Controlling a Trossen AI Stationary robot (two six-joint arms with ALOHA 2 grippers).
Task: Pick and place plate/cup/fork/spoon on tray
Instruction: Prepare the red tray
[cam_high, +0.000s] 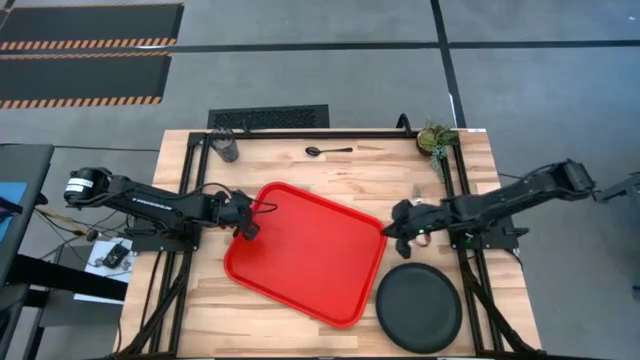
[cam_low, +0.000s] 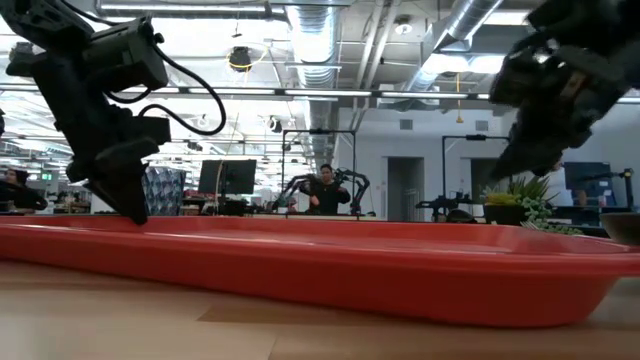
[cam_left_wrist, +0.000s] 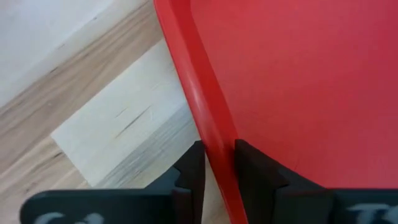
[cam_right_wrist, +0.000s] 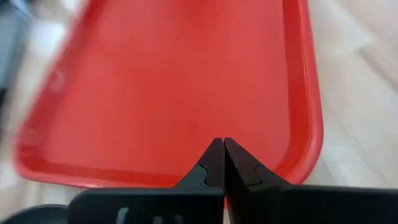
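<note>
The red tray (cam_high: 310, 250) lies askew on the middle of the wooden table. My left gripper (cam_high: 246, 226) is shut on its left rim and also shows in the low view (cam_low: 128, 205). My right gripper (cam_high: 394, 234) is shut and empty, raised just off the tray's right corner (cam_right_wrist: 219, 152). The black plate (cam_high: 418, 305) lies flat on the table at the near right. The dark cup (cam_high: 228, 146) stands at the far left. The black spoon (cam_high: 326, 151) lies at the far edge. A thin pale fork (cam_high: 417, 189) lies behind my right gripper. My left gripper pinches the tray's raised left rim (cam_left_wrist: 214, 146) between its two fingers, one finger (cam_left_wrist: 258, 171) inside the tray and one (cam_left_wrist: 189, 174) outside. The fingers come from above, pointing down, and stand across the rim. Whether that side is lifted off the table, I cannot tell.
A small green potted plant (cam_high: 437, 140) stands at the far right corner. Black frame rails (cam_high: 190, 180) run along the table's left and right sides. Bare wood shows between the tray and the far edge.
</note>
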